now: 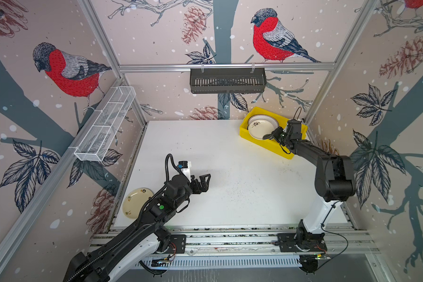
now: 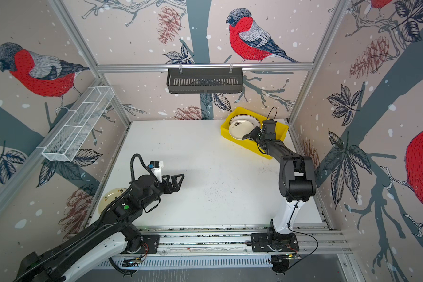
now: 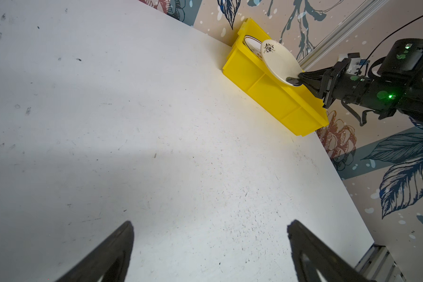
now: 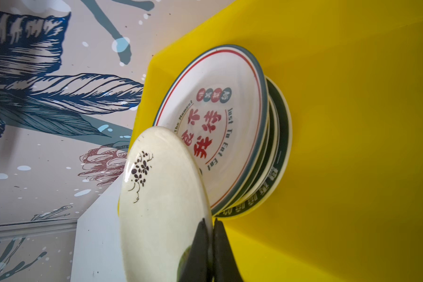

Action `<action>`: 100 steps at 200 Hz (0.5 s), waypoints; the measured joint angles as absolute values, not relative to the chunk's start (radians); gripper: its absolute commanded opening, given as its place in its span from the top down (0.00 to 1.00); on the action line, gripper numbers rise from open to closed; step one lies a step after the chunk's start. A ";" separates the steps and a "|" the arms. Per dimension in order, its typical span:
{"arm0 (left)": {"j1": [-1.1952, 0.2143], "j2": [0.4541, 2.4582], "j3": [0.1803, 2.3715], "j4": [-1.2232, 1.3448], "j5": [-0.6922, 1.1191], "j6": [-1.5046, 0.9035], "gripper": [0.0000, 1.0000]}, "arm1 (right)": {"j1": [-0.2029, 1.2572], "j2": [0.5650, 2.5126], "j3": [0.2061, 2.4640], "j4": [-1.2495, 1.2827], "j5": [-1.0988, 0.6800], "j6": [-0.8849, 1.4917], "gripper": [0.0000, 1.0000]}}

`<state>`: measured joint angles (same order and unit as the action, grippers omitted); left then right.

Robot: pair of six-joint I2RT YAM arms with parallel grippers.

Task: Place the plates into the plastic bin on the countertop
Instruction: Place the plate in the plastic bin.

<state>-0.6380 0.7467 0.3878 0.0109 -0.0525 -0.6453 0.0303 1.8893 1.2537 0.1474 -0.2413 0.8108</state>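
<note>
Right end effector [image 1: 268, 136] clamped on glossy round floral plate [image 1: 259, 131] over yellow plastic bin [image 1: 244, 133]; left end effector [image 3: 209, 225] apart above speckled counter [image 1: 230, 185].

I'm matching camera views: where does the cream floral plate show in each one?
In a top view: cream floral plate over the yellow bin, far right corner.
In a top view: plate, same spot.
Left wrist: plate distant, tilted over the bin.
Right wrist: plate close up, before stacked plates.
Shared landmark: the yellow bin.
</note>
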 measured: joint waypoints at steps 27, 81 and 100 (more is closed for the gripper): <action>-0.638 0.781 0.407 -0.011 -0.059 -0.644 0.02 | 0.008 1.953 1.301 0.181 -0.276 0.831 0.99; -0.638 0.843 0.471 -0.044 -0.085 -0.603 0.02 | -0.027 2.060 1.412 0.189 -0.284 0.839 0.97; -0.638 0.859 0.487 -0.052 -0.098 -0.601 0.02 | -0.035 2.088 1.458 0.181 -0.285 0.841 0.50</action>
